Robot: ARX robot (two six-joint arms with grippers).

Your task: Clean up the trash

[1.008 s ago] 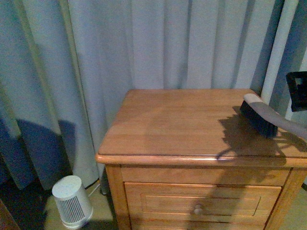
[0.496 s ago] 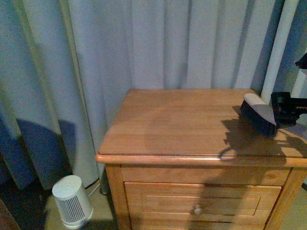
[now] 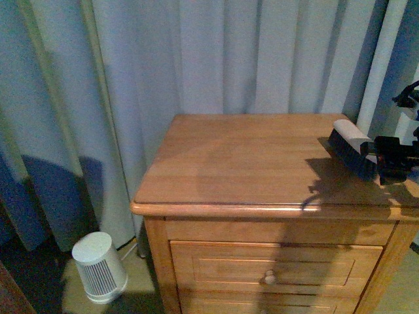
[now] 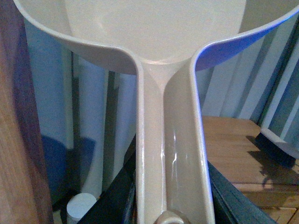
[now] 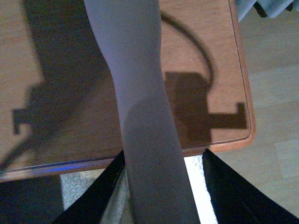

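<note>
The counter (image 3: 249,163) is the top of a light wooden cabinet with a rounded front edge. One drawer (image 3: 275,271) sits below it, fitted with a small round knob (image 3: 269,279). Pale curtains (image 3: 196,59) hang in folds behind the cabinet and to its left. A white cylindrical appliance (image 3: 98,267) with a slotted side stands on the floor (image 3: 72,302) at near left. Hard shadows of the arms fall across the right half of the counter. At the far right, the right gripper (image 3: 391,159) has its jaws open around the grey handle of a brush (image 3: 350,147). The dark bristles point down over the counter's right edge, and contact with the wood cannot be told. The left gripper (image 4: 173,207) has its jaws clenched on the channelled handle of a pale dustpan (image 4: 154,28), held off to the left of the cabinet, above the floor. The position of the trash cannot be told from any view.
</note>
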